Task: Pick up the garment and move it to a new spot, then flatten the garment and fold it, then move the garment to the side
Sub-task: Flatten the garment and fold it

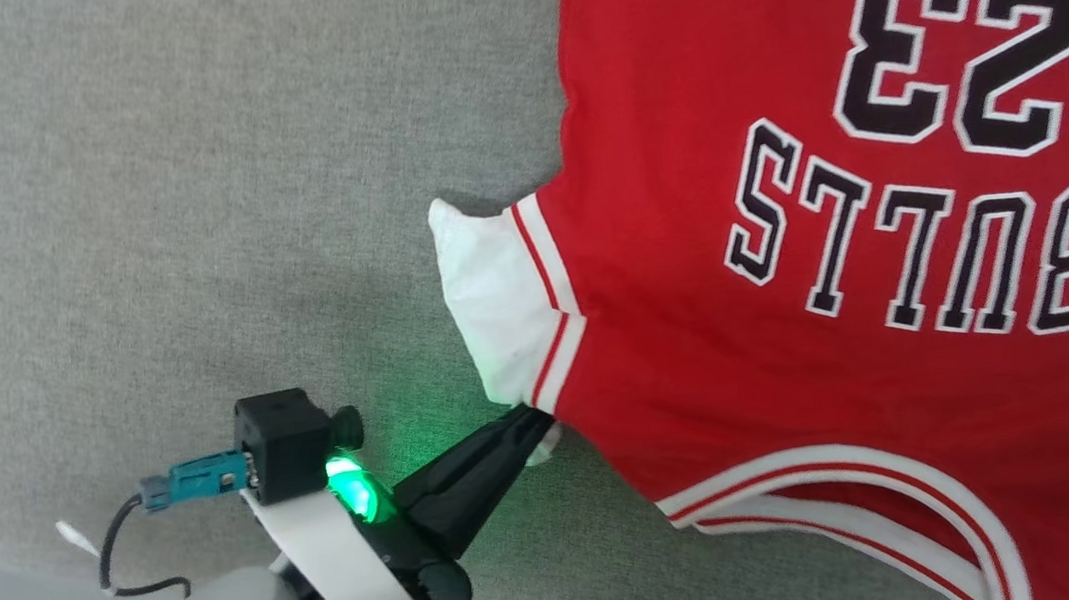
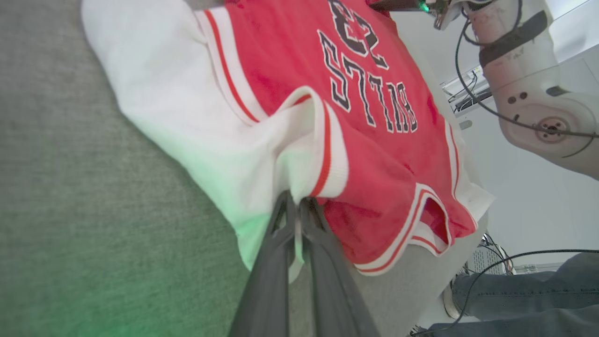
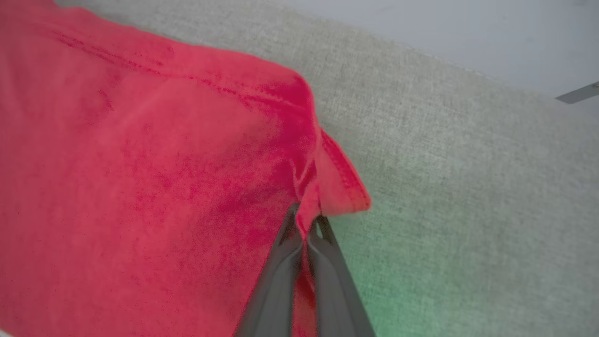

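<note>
**A:** Who holds what?

**B:** Bottom middle, the left gripper (image 1: 536,423) pinches the white armhole edge of the garment (image 1: 704,371). The right gripper (image 3: 306,222) pinches a red corner.

**A:** Heavy?

**B:** I think it's soft, light, floppy. It lies spread on the grey cloth (image 1: 179,179), upper right. Hold the edges.
</note>
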`<state>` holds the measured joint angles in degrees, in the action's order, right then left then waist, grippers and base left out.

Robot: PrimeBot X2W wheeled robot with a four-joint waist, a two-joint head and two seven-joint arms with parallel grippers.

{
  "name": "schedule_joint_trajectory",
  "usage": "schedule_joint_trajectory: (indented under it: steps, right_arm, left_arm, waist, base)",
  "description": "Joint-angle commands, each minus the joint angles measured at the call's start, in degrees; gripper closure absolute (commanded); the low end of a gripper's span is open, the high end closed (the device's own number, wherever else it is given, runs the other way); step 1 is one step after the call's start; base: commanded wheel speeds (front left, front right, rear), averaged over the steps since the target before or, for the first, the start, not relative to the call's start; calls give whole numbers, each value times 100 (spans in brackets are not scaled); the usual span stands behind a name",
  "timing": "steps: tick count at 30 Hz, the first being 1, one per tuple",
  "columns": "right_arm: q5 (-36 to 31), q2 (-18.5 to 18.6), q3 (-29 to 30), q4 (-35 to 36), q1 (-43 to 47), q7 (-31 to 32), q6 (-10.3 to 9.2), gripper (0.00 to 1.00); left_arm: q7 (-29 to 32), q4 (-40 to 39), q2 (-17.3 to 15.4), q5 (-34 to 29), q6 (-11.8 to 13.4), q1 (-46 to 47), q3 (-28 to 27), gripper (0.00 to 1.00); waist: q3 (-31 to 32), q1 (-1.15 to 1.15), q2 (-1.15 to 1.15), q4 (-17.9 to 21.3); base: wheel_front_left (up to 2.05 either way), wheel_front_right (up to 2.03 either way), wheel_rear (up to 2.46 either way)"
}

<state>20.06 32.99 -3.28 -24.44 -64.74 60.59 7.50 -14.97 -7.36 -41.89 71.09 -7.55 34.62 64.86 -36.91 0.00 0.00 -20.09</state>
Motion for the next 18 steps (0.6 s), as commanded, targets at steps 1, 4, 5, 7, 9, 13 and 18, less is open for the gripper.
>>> schedule_joint_trajectory:
  steps: [1, 4, 5, 7, 9, 13, 18]
  right_arm:
    - [149, 60, -93, 43, 261, -92, -3, 100]
    - [567, 277, -276, 394, 690, -163, -3, 100]
    - [730, 383, -325, 565, 890, -147, -3, 100]
    - [1064, 603, -390, 951, 1382, -35, -3, 100]
    - [1411, 807, -342, 1400, 1986, 127, -3, 100]
    - [2019, 1057, -68, 2355, 3432, 506, -3, 100]
    - [2386, 888, 407, 3450, 5519, 1012, -3, 100]
  left_arm:
    - [-28, 52, -23, 35, 16, -128, -80, 100]
    - [-30, 143, -88, 78, 16, -296, -251, 100]
    - [-30, 173, -112, 89, 16, -371, -305, 100]
    - [-29, 205, -152, 127, 16, -535, -454, 100]
    - [-30, 233, -222, 165, 16, -709, -577, 100]
    - [-30, 323, -311, 154, 16, -1006, -834, 100]
    - [-30, 400, -328, 212, 16, -1310, -1188, 100]
  waist:
    - [227, 0, 0, 145]
    - [528, 0, 0, 314]
    - [631, 0, 0, 381]
    - [813, 0, 0, 515]
    - [978, 0, 0, 656]
    - [1217, 0, 0, 927]
    - [1394, 0, 0, 1206]
  base:
    - [0, 0, 0]
    - [0, 0, 0]
    - [0, 0, 0]
    - [0, 0, 0]
    - [0, 0, 0]
    - [0, 0, 0]
    - [0, 0, 0]
